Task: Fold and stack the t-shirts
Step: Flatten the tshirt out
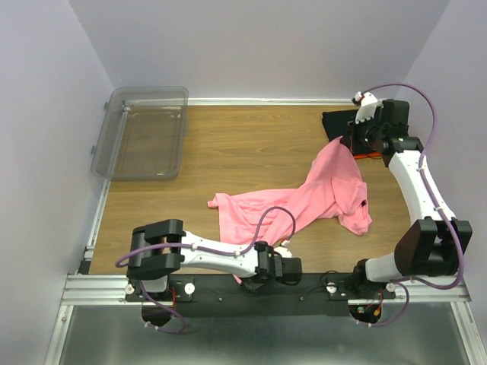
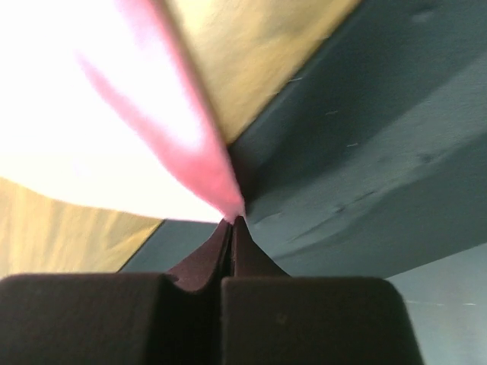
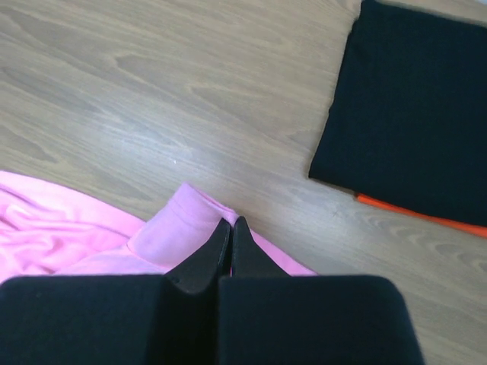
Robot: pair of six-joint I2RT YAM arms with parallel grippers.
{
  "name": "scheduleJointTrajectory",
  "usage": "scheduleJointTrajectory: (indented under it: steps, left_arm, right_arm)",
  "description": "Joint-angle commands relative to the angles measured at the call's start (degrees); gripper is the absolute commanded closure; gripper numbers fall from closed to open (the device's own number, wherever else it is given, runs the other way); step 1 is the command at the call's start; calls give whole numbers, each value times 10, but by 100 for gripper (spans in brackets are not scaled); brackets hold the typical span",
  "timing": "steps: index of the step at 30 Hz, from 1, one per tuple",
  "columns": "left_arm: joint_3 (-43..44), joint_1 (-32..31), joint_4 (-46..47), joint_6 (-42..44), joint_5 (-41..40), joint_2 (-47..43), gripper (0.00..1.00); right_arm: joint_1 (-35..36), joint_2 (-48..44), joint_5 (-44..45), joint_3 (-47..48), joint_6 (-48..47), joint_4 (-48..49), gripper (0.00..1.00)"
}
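The pink t-shirt lies crumpled across the wooden table, stretched between both arms. My right gripper is shut on its far corner and holds it well above the table; the right wrist view shows the black fingers pinching a pink hem. My left gripper is at the table's near edge, shut on the shirt's near corner; in the left wrist view the pink cloth runs into the closed fingertips. A folded black t-shirt lies on an orange one at the far right.
A clear plastic bin stands at the far left corner of the table. The black and orange stack sits just behind my right gripper. A dark rail runs along the near edge under the left arm.
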Motion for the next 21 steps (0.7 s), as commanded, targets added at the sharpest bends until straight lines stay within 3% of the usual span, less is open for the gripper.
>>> scheduleJointTrajectory:
  steps: [1,6,9,10,11,12,14,18,21]
  left_arm:
    - [69,28,-68,-56,-118,-74,100]
    - [219,152,-22,-30,-260,-207,100]
    - [276,167,117,71,-351,-327,100]
    - [283,167,159,101,-362,-328,100]
    - [290,169,247,140,-366,-371,100]
    - [297,169,288,213,-376,-388,100]
    - [328,169,368,275,-371,-428,100]
    - [384,169,440,385,-346,-461,100]
    - [393,169,473,416,-308,-476,100]
  right_arm:
    - [-4,-20,-48,85,-45,-30,99]
    - [-4,-24,-75,263,-53,-96,100]
    - [-4,-28,-97,391,-32,-122,99]
    - [-4,-28,-99,422,-32,-128,99]
    - [-4,-28,-100,452,-24,-140,99]
    - [-4,-31,-97,518,-21,-144,99]
    - [-4,-35,-82,572,-16,-144,100]
    - [-4,-45,0,687,-6,-137,99]
    - [-4,-57,61,728,5,-101,99]
